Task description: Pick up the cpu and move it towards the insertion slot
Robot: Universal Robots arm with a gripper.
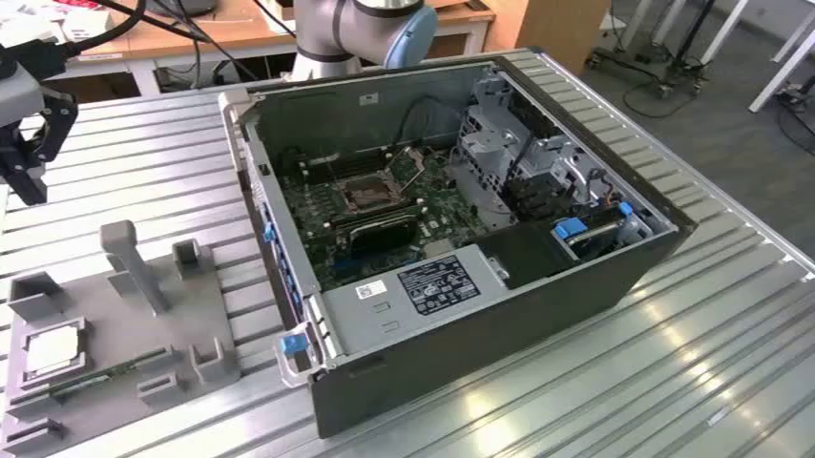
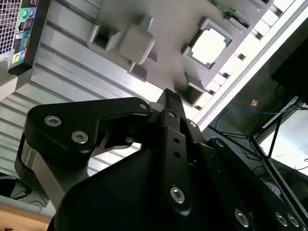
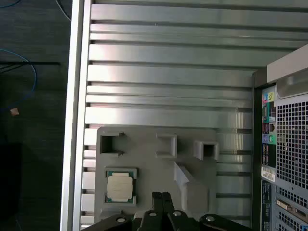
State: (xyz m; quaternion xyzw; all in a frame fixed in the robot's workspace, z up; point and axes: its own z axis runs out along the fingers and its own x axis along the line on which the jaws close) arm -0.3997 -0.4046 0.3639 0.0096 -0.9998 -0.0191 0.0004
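The cpu [image 1: 52, 351] lies flat in a square pocket of the grey fixture plate [image 1: 128, 324] at the exterior view's left; its silvery top with a green rim shows in both wrist views [image 2: 208, 45] [image 3: 120, 186]. The insertion slot [image 1: 369, 194] is a silver-framed socket on the motherboard inside the open computer case [image 1: 510, 315]. My gripper [image 1: 31, 194] hangs above the fixture plate, near the cpu. Its black fingertips [image 3: 157, 198] sit pressed together, shut on nothing, as the second wrist view [image 2: 171, 98] also shows.
A tall grey post [image 1: 128, 262] and several small block holders stand on the fixture plate. A long green memory stick [image 1: 90, 382] lies in it below the cpu. The case walls surround the motherboard. The table edge [image 3: 77, 96] runs close beside the fixture.
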